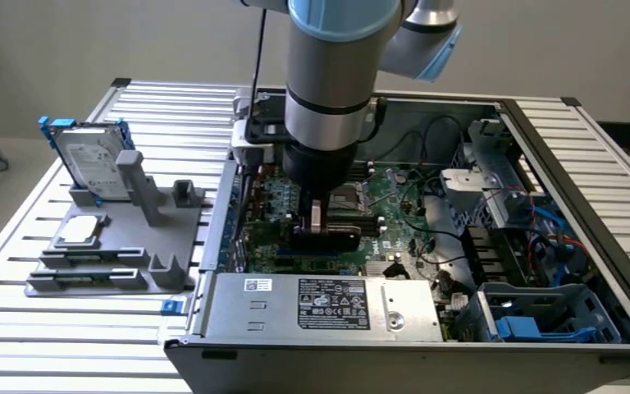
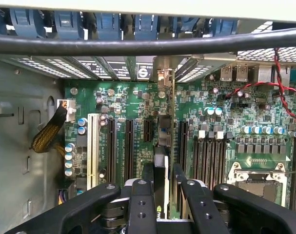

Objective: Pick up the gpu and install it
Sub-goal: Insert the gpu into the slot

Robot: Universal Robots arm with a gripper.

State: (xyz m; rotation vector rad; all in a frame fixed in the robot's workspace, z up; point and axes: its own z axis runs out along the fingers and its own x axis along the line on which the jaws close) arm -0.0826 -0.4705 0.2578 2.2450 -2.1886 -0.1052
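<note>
The gpu [image 1: 328, 239] stands on edge just above the green motherboard [image 1: 394, 207] inside the open computer case [image 1: 534, 123]. My gripper [image 1: 317, 215] reaches straight down into the case and is shut on it. In the wrist view the gpu [image 2: 161, 187] runs edge-on between the black fingers [image 2: 140, 204] of the gripper [image 2: 163, 170]. Its silver end bracket [image 2: 165, 78] lies against the case's rear slot openings. The card lines up with the black expansion slots [image 2: 179, 141] on the motherboard [image 2: 133, 102]. Whether its edge sits in a slot I cannot tell.
A silver hard drive in a blue frame [image 1: 91, 160] stands on a grey fixture [image 1: 118, 246] at the exterior view's left. The power supply [image 1: 326, 304] fills the case's near side. Red wires [image 2: 284, 92], a braided cable [image 2: 48, 134] and the CPU socket [image 2: 257, 173] flank the slots.
</note>
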